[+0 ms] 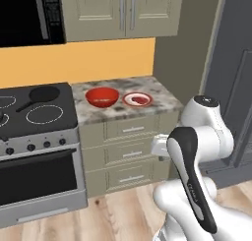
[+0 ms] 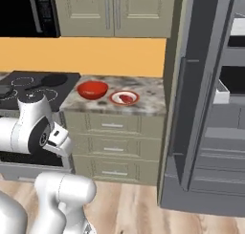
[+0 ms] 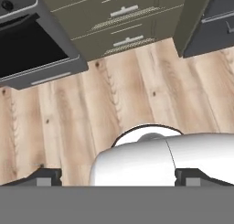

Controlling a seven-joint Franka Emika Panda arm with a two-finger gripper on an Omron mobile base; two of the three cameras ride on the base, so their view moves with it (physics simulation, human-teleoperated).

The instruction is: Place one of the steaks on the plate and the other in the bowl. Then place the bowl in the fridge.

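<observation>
**Inspector:** Start at the gripper and work outward.

**Operator:** My gripper [image 3: 117, 177] is spread wide and carries nothing. In the hand view its two dark tips sit far apart at the bottom edge, and it looks straight down at the wood floor [image 3: 137, 99]. I judge the arm is folded back in a travel pose, low in front of the drawers [image 1: 130, 151], well short of the counter [image 1: 162, 105].

**Inspector:** Where are the task items?

**Operator:** In the left base view the bowl [image 1: 102, 96] stands on the counter at about 11 o'clock from the arm, with the plate [image 1: 137, 99] just beside it on the fridge side. One steak [image 1: 139, 100] lies on the plate. I cannot tell whether the other is inside the bowl; its interior reads plain red. The fridge [image 2: 210, 109] stands at 2 o'clock in the right base view, door swung open with shelves and a white bin showing.

**Inspector:** Why that arrangement?

**Operator:** My judgement is that the open door readies the fridge to receive the bowl, and the bowl sits about midway back on the counter, within reach.

**Inspector:** Any writing or brands?

**Operator:** None legible. The microwave [image 1: 29, 14] panel shows marks too small to read.
</observation>
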